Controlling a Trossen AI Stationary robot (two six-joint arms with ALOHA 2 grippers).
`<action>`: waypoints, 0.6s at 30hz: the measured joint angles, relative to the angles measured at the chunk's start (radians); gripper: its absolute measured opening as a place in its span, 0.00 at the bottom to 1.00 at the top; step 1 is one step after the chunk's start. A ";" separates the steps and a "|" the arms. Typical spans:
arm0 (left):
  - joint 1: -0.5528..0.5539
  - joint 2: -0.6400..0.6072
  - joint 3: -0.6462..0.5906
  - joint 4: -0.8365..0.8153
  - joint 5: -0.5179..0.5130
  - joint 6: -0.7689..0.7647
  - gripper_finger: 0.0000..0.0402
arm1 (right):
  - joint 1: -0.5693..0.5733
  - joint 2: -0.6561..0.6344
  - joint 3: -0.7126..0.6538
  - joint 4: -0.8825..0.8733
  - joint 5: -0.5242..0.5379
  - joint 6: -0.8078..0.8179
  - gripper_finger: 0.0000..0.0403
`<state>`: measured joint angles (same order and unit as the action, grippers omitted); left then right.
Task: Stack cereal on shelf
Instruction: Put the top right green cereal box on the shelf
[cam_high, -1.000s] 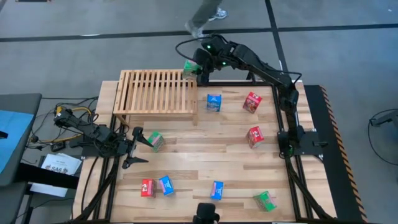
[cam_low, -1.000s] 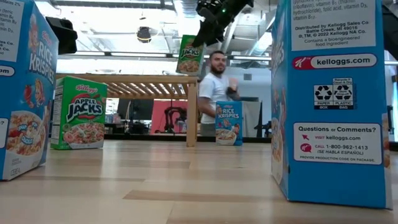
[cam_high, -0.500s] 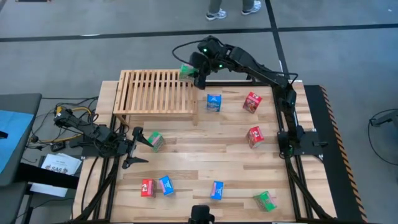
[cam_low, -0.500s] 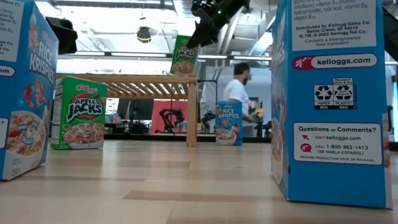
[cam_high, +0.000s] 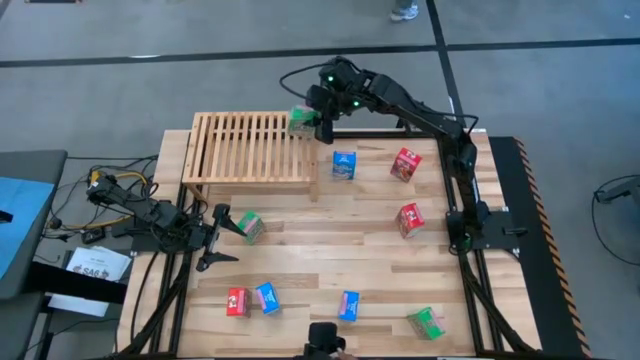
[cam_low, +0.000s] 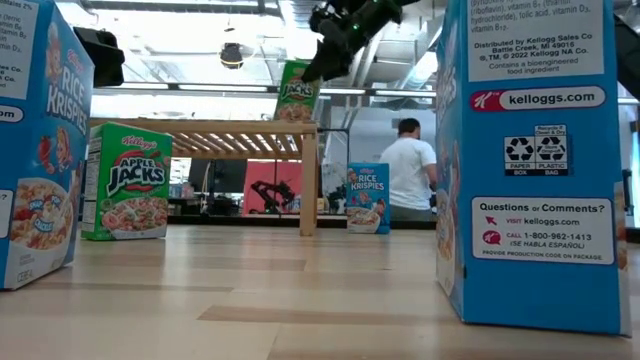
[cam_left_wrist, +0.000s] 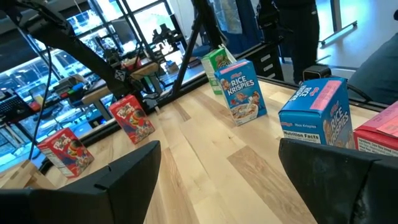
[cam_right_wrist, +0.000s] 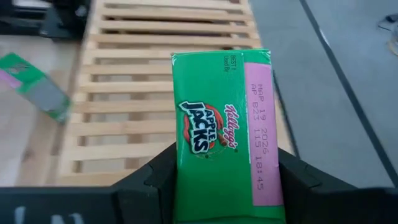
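My right gripper (cam_high: 320, 118) is shut on a green Apple Jacks cereal box (cam_high: 300, 120) over the far right corner of the slatted wooden shelf (cam_high: 250, 150). In the low view the box (cam_low: 295, 92) stands upright with its bottom at the level of the shelf top (cam_low: 200, 126). I cannot tell whether it touches the slats. My left gripper (cam_high: 215, 240) is open and empty at the table's left, beside a green box (cam_high: 250, 226) standing on the table. Other red, blue and green boxes stand on the table. My right gripper pinches the green box between its two fingers, one on each of two opposite sides (cam_right_wrist: 184, 163), near the box's upper end. The fingers (cam_right_wrist: 149, 183) come from above, slanting in from the far right. The box hangs upright, its top panel (cam_right_wrist: 227, 124) facing up.
On the table stand a blue box (cam_high: 344, 164), two red boxes (cam_high: 405, 163) (cam_high: 410, 219), and near the front edge a red (cam_high: 237, 301), two blue (cam_high: 267, 297) (cam_high: 348, 305) and a green box (cam_high: 427, 322). A person (cam_low: 410, 170) stands beyond the table.
My right gripper has carried the green box a little toward the table's left and down, from just off the shelf's far right corner to over its slats. The box stays upright. The person behind the table has walked to the right.
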<state>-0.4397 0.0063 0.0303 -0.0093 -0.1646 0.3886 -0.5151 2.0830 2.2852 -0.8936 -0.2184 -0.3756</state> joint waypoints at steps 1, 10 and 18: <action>0.000 0.000 0.000 0.000 0.000 0.000 0.79 | -0.003 0.000 0.000 0.000 0.004 -0.001 0.49; 0.000 0.000 0.000 0.000 0.000 0.000 0.79 | -0.017 0.011 0.002 0.029 -0.019 -0.027 0.49; 0.000 0.000 0.000 0.000 0.001 0.000 0.79 | -0.021 0.048 0.000 0.032 -0.025 -0.018 0.49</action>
<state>-0.4397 0.0067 0.0303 -0.0093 -0.1639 0.3889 -0.5359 2.1311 2.2848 -0.8612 -0.2432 -0.3931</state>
